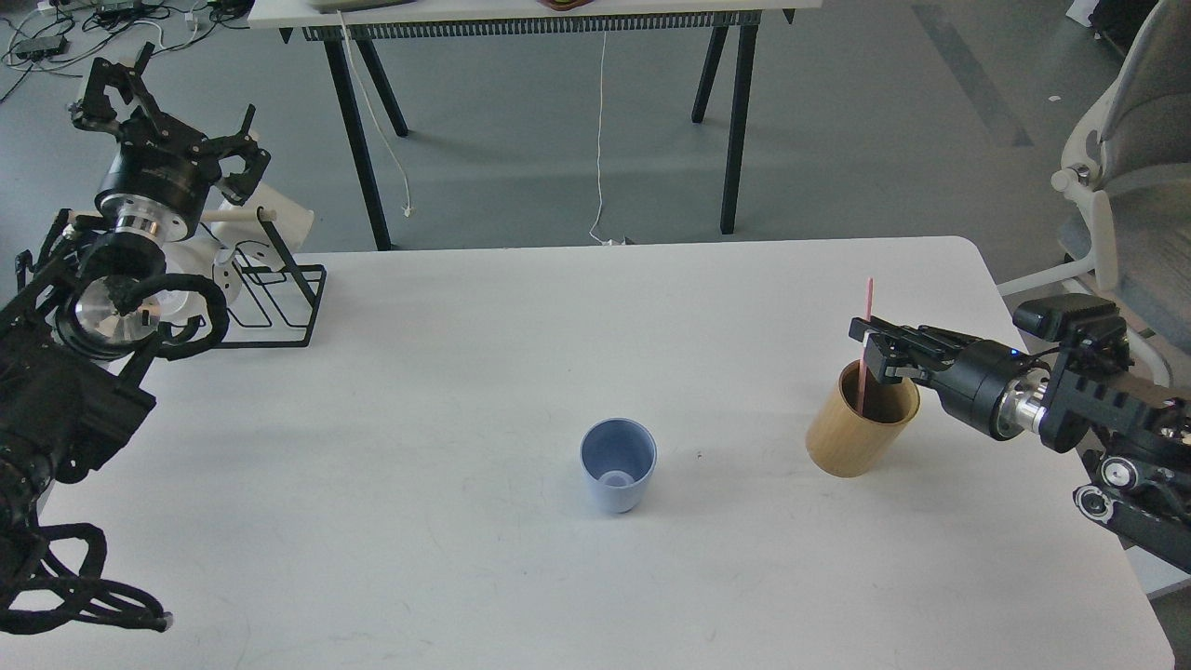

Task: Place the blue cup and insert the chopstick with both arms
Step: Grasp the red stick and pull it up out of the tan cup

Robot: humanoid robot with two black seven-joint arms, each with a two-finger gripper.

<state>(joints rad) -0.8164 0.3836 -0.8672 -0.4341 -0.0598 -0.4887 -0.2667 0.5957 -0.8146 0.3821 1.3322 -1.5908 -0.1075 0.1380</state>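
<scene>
The blue cup (618, 475) stands upright and empty at the table's middle front. A tan wooden holder (861, 421) stands to its right with a thin pink chopstick (870, 307) sticking up out of it. My right gripper (872, 347) reaches in from the right, just above the holder's rim. Its fingers (889, 358) sit closed around the chopstick's upper shaft. My left gripper (167, 116) is raised at the far left beyond the table edge, with its fingers spread wide and nothing between them.
A black wire rack (270, 293) with white cups stands at the table's back left corner, just under my left arm. A white office chair (1117, 167) is off the table's right side. Another table's legs (735, 121) stand behind.
</scene>
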